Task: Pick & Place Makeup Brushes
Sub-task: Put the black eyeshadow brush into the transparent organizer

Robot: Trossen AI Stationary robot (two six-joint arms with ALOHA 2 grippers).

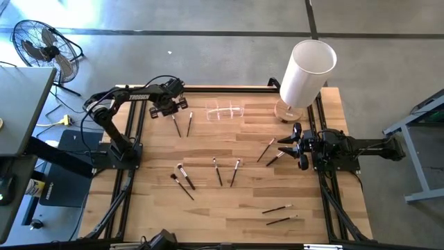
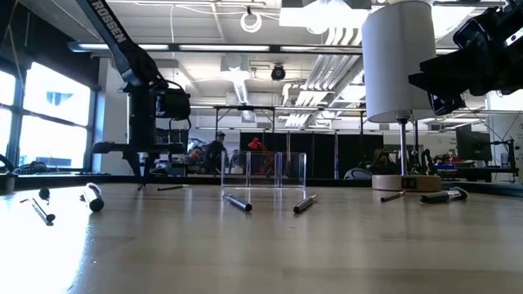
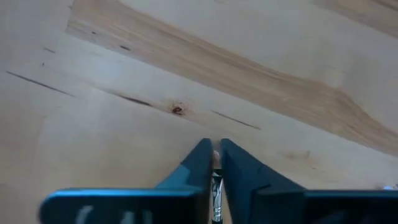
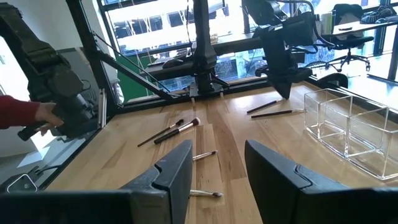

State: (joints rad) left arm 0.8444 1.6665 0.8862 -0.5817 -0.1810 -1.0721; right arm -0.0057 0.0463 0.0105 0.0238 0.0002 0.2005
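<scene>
Makeup brushes lie scattered flat on the wooden table (image 1: 229, 201): a pair near the far left (image 1: 189, 123), a pair (image 1: 270, 153) by my right gripper, several mid-table (image 1: 216, 170) and two near the front right (image 1: 277, 208). My left gripper (image 1: 171, 111) points down at the far left pair's far end, shut on one brush (image 3: 216, 183). My right gripper (image 4: 216, 168) hovers open at the right side (image 1: 291, 144), touching nothing. The clear holder (image 1: 225, 111) stands at the far middle, the big white cylinder (image 1: 305, 69) at the far right. My left gripper pinches a brush between its two fingers, at a stretch with a shiny metal ferrule (image 3: 216, 186). The fingers (image 3: 199, 165) come from above, pointing down close to the tabletop. Its own fingers hide the remainder of the brush; whether it is lifted I cannot tell.
The clear holder (image 4: 348, 130) stands to the right of the left gripper. The white cylinder's round base (image 1: 288, 111) sits at the far right corner. Black frame rails (image 1: 132, 139) run along both table sides. A person's red sleeve (image 4: 18, 112) shows beyond the table; a fan (image 1: 41, 45) stands on the floor.
</scene>
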